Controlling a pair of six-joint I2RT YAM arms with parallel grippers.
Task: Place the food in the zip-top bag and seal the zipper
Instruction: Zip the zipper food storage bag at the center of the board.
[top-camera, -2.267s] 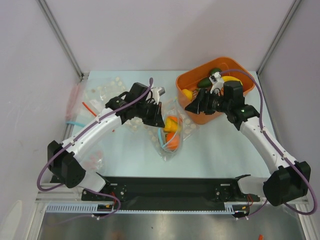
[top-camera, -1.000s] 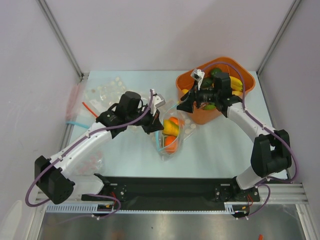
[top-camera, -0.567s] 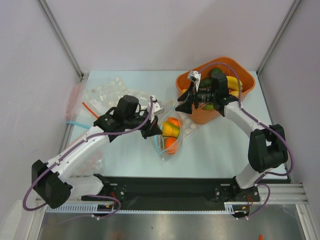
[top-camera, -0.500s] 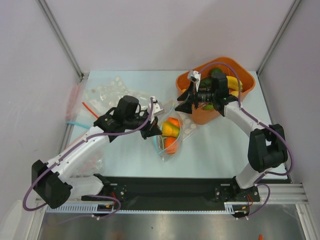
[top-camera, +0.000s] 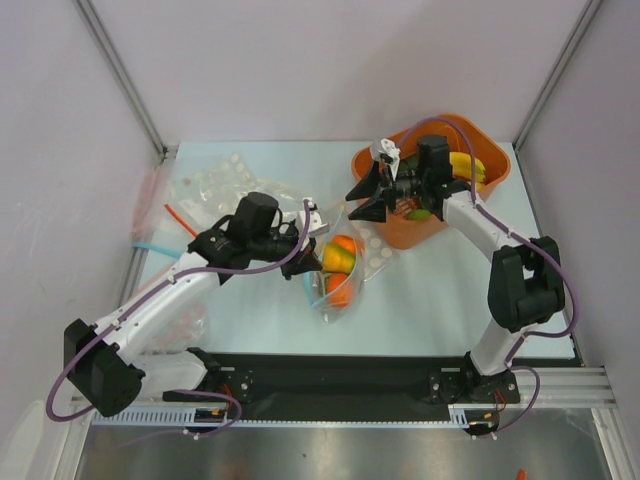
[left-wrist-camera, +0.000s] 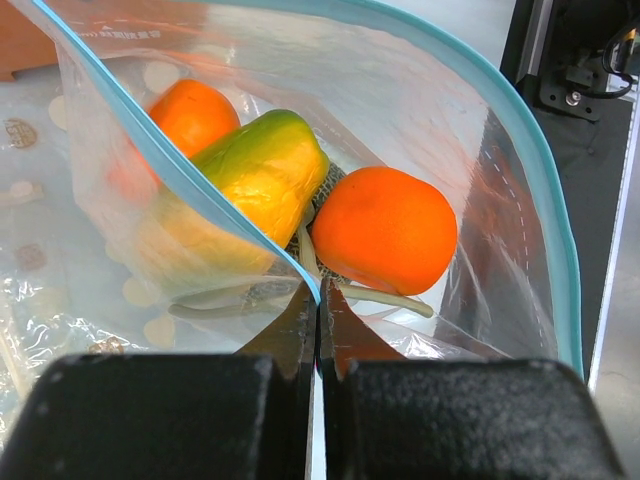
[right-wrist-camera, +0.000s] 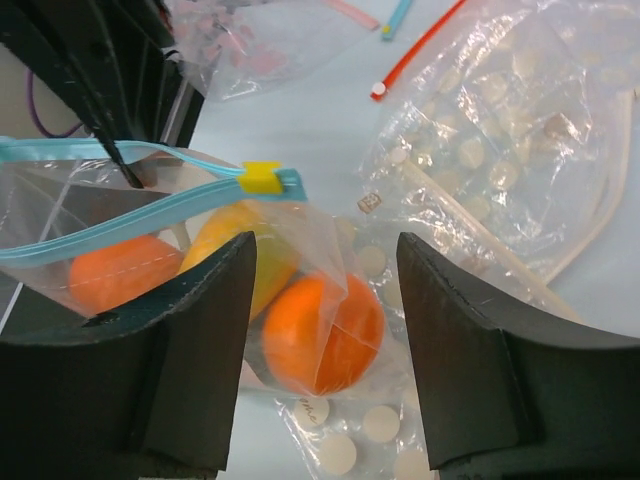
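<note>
— Pale bench (top-camera: 432, 300) between white walls; what does each gripper have?

— Left gripper (left-wrist-camera: 318, 312) is pinched tight on the zipper (left-wrist-camera: 185, 175), lifting the near lip of the zip-top bag (top-camera: 328, 303) so the mouth gapes. Inside lie a mango (left-wrist-camera: 262, 170) and two oranges (left-wrist-camera: 385, 228). Right gripper (right-wrist-camera: 320, 262) holds nothing, its jaws apart.

— What has changed?

— Seconds ago the right gripper was over the orange bin (top-camera: 485, 135). It has swung left to the bag's far corner, narrowing a little, and now is just short of the yellow slider (right-wrist-camera: 262, 178). The left gripper has drawn its lip nearer the arm bases.

— Meaning?

— Probably it aims for the far lip or the slider. But a banana (top-camera: 465, 165) waits in the bin, so filling looks unfinished.

— Anything unclear?

— Whether the right fingers touch the plastic, I cannot tell. A grey-green lump (left-wrist-camera: 322, 200) behind the mango is mostly hidden, and the right arm covers part of the bin.
</note>
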